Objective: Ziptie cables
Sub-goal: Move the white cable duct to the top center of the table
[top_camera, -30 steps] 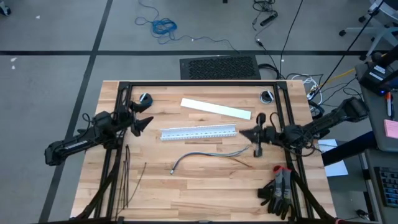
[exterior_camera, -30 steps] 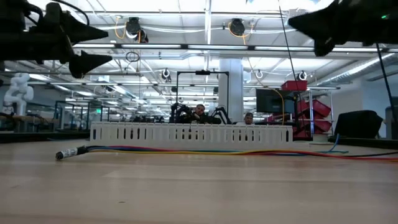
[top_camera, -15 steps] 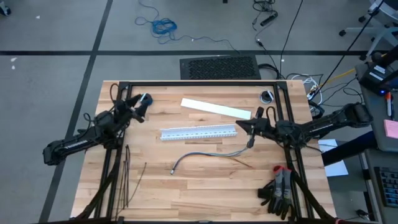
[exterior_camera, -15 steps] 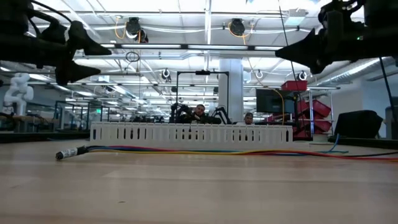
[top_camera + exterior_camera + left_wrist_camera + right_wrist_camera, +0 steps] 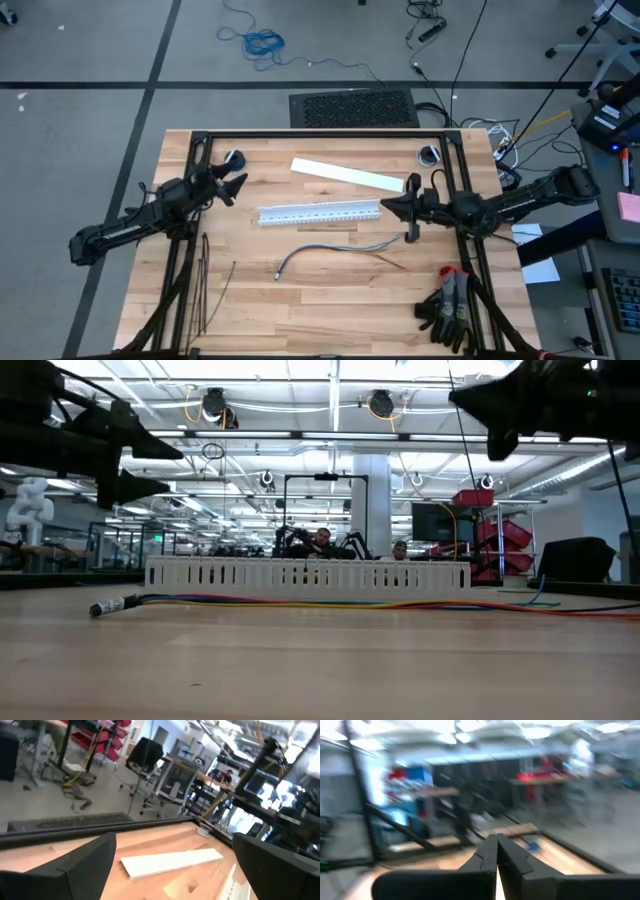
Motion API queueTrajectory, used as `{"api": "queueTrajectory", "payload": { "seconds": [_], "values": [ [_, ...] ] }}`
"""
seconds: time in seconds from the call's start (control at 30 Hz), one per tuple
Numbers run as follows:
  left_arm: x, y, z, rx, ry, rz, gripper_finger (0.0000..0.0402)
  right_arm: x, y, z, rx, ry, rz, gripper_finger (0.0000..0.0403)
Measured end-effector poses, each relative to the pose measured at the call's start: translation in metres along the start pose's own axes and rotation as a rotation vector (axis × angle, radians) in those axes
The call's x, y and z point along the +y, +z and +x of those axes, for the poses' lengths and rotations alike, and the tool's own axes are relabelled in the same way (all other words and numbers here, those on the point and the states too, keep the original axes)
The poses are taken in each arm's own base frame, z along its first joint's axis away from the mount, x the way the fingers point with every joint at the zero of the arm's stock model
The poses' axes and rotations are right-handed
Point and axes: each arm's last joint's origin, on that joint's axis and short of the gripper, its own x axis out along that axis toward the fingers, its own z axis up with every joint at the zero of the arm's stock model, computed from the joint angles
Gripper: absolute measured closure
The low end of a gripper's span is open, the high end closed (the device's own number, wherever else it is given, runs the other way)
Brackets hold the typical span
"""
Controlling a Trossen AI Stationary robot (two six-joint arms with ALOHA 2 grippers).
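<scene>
The cables (image 5: 340, 247) lie flat on the wooden table (image 5: 330, 320) as a loose bundle of thin wires, just nearer than the white slotted duct (image 5: 320, 212). Their dark tip (image 5: 108, 606) points toward the table's left. Several thin black zipties (image 5: 204, 288) lie flat near the front left corner. My left gripper (image 5: 237, 186) hovers open and level over the table's left side, far from both. My right gripper (image 5: 386, 205) hovers shut over the duct's right end, above the cables' right part. Neither holds anything.
A flat white strip (image 5: 347, 174) lies beyond the duct. Black and red gloves (image 5: 450, 305) sit at the front right corner. Small round objects lie at the far left (image 5: 232, 157) and far right (image 5: 430, 155). A black frame (image 5: 320, 134) borders the table.
My left gripper has rolled and swung a little on its wrist over the table's left side, staying open. My right gripper has rolled and swung slightly toward the far edge, staying shut. The cables, zipties and duct lie where they were.
</scene>
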Motion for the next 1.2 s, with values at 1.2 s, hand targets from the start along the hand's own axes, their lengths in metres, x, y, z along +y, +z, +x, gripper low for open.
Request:
{"api": "queueTrajectory", "payload": {
  "seconds": [1.2],
  "values": [
    [-0.008,0.016,-0.001,-0.163,-0.078,0.201,0.0008,-0.001,-0.008,0.011,0.104,-0.114,-0.069,0.0403]
  ]
}}
